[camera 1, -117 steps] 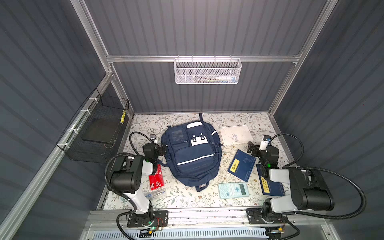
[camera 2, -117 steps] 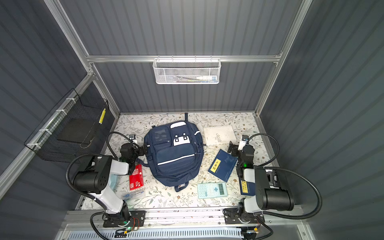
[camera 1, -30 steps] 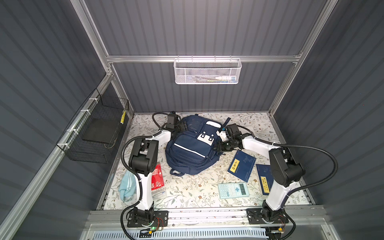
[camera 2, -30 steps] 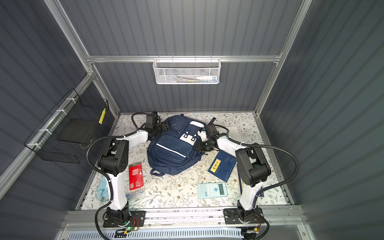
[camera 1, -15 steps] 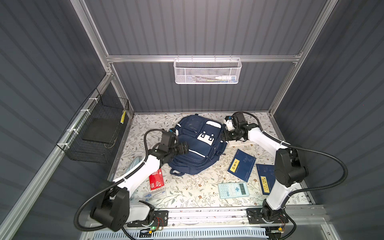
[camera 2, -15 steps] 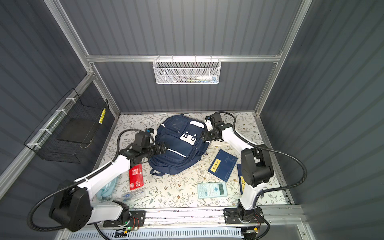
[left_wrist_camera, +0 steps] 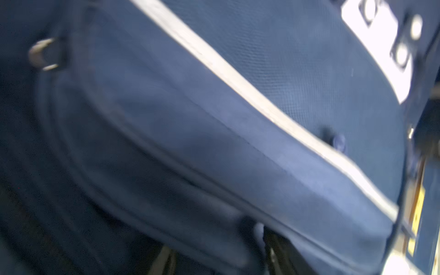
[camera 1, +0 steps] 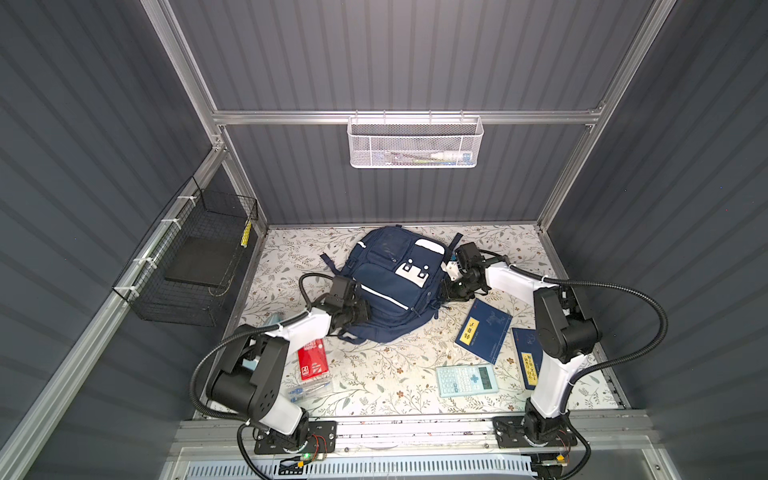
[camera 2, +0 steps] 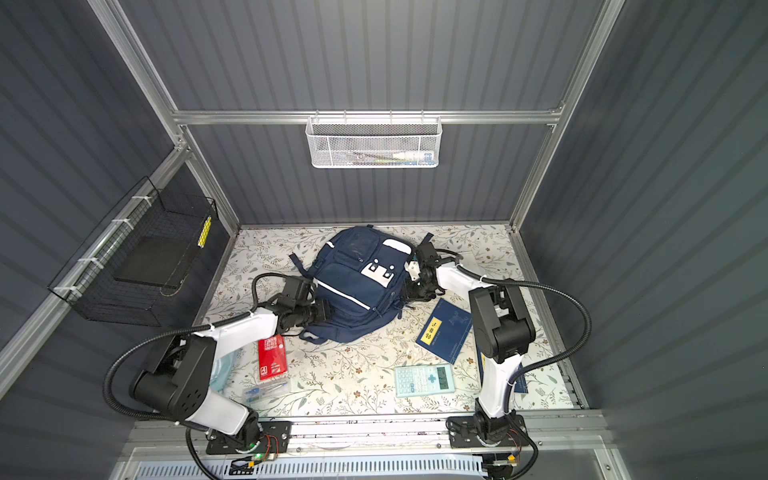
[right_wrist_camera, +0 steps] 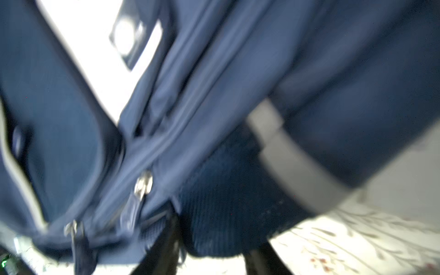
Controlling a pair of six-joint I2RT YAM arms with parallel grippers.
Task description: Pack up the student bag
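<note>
The student bag (camera 1: 390,286) lies lengthwise far-to-near between us: left gripper (camera 1: 360,312) at its near-left corner, right gripper (camera 1: 451,291) on its right flank; we cannot tell whether either grasps.

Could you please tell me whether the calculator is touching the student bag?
Apart. Both top views show a broad stretch of bare floral table between the calculator and the student bag.
</note>
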